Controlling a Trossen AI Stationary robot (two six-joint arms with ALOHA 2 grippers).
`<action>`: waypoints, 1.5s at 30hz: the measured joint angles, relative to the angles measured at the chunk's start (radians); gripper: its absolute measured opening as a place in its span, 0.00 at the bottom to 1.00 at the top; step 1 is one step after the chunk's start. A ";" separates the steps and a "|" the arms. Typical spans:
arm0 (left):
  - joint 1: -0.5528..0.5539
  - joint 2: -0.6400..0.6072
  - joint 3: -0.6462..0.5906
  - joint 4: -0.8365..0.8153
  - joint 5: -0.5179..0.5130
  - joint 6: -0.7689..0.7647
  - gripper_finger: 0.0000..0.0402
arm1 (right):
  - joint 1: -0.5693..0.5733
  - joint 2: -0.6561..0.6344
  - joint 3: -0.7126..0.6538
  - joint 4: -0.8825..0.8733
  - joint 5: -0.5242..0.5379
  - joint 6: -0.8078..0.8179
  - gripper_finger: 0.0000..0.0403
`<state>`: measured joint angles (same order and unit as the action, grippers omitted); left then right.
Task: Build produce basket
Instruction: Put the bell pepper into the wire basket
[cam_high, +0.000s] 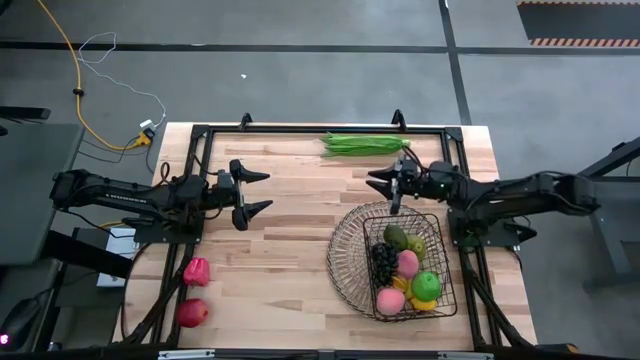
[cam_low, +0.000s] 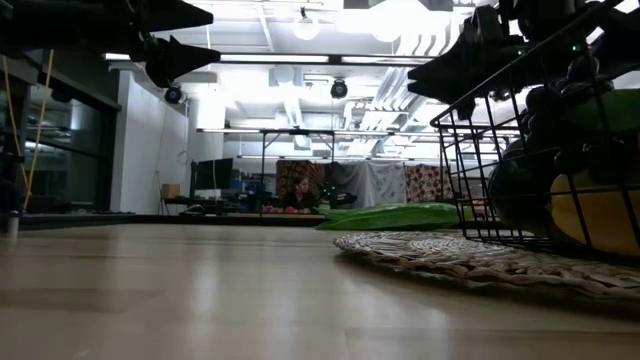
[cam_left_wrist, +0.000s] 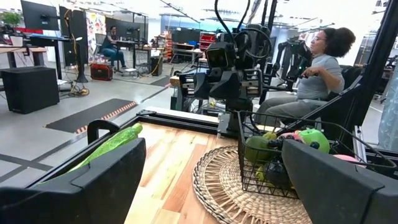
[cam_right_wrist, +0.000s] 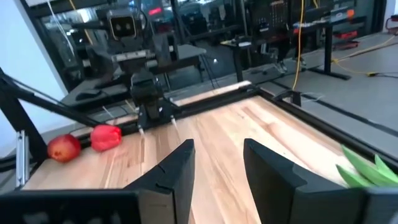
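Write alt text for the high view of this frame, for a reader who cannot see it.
A wire basket at the table's right already holds several fruits. The right end effector hovers just beyond its rim, holding nothing; the left end effector hangs open over bare wood mid-table. An ear of corn in its green husk lies at the far edge; a red pepper and red apple sit near left.

table (cam_high: 290, 250): pale smooth wood | basket (cam_high: 350, 240): dark wire, on a woven mat
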<state>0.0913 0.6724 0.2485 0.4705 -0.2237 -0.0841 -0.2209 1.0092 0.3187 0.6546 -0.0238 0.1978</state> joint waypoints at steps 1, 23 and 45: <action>0.000 0.000 0.000 0.000 0.000 0.000 0.91 | 0.001 0.006 0.000 0.000 0.000 -0.007 0.32; 0.000 0.000 0.000 -0.002 -0.008 -0.010 0.91 | -0.032 0.018 0.001 -0.036 0.482 0.163 0.32; -0.163 0.184 0.393 -1.109 -0.071 -0.648 0.91 | -0.035 0.018 0.002 -0.015 0.470 0.161 0.32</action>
<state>-0.0721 0.8567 0.6414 -0.6386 -0.2949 -0.7325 -0.2554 1.0275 0.3202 0.6396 0.4458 0.3584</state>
